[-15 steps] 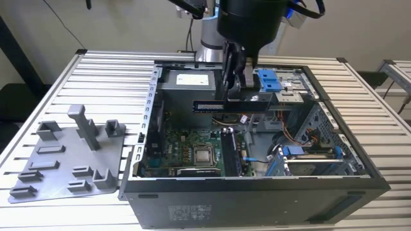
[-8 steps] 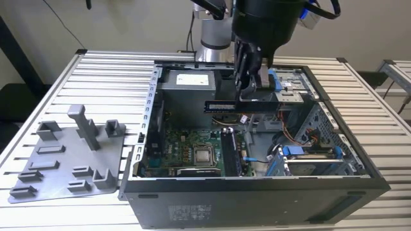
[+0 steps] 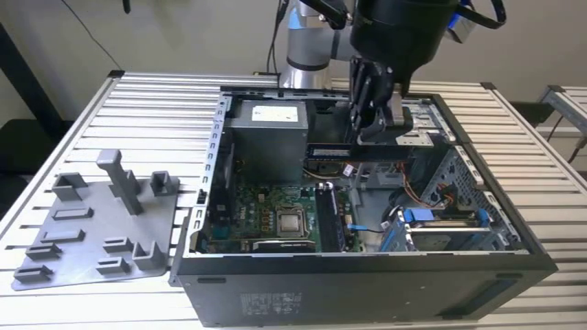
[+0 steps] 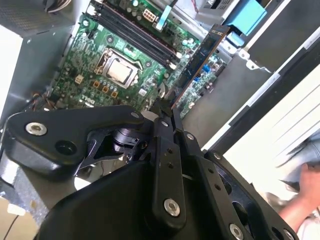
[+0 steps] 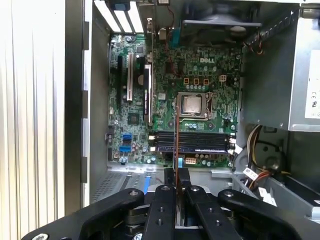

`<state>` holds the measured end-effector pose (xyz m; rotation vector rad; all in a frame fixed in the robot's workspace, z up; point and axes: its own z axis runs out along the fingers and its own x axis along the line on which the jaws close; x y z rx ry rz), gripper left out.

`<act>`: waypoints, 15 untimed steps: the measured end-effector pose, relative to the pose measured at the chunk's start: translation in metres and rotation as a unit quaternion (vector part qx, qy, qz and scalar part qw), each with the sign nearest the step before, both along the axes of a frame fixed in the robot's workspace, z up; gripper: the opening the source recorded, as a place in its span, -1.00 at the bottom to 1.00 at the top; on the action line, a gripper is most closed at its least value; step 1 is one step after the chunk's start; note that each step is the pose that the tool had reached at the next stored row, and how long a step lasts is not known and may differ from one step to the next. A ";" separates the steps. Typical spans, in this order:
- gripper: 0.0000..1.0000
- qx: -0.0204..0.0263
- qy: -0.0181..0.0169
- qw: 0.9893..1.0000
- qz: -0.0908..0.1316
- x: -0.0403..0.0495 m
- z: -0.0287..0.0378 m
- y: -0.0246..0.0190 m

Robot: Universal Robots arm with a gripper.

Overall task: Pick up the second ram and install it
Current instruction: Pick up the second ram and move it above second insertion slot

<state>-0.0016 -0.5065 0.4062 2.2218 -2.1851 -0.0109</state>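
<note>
My gripper [image 3: 374,137] hangs over the open computer case [image 3: 367,265] and is shut on the second ram [image 3: 335,152], a long dark stick held level above the motherboard [image 3: 266,213]. In the second wrist view the ram [image 4: 200,60] juts out from the gripper [image 4: 167,107] over the board. In the first wrist view I see the ram [image 5: 176,130] edge-on as a thin line rising from the gripper [image 5: 176,172]; it crosses the black memory slots [image 5: 200,142] beside the processor socket [image 5: 192,105]. The stick is clear of the slots.
A grey power-supply box [image 3: 266,134] fills the case's back corner on the exterior view's left. Blue drive brackets [image 3: 440,227] and loose cables sit on the exterior view's right. A grey fixture plate with posts [image 3: 101,227] lies on the slatted table. A hand [image 4: 305,195] is outside the case.
</note>
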 end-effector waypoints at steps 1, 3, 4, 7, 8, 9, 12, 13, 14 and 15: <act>-0.72 0.000 0.000 1.000 0.000 0.0017 0.0000 0.0000; -0.72 0.000 0.000 1.000 -0.001 0.0032 0.0000 0.0000; -0.72 0.000 0.000 1.000 -0.001 0.0033 0.0000 0.0000; -0.72 0.000 0.000 1.000 -0.001 0.0033 0.0000 0.0000; -0.72 0.000 0.000 1.000 -0.001 0.0034 0.0000 0.0000; -0.72 0.000 0.000 1.000 -0.001 0.0034 0.0000 0.0000; -0.72 0.000 0.000 1.000 -0.001 0.0034 0.0000 0.0000; -0.72 0.000 0.000 1.000 -0.001 0.0034 0.0000 0.0000; -0.72 0.000 0.000 1.000 -0.001 0.0034 0.0000 0.0000; -0.72 0.000 0.000 1.000 -0.001 0.0034 0.0000 0.0001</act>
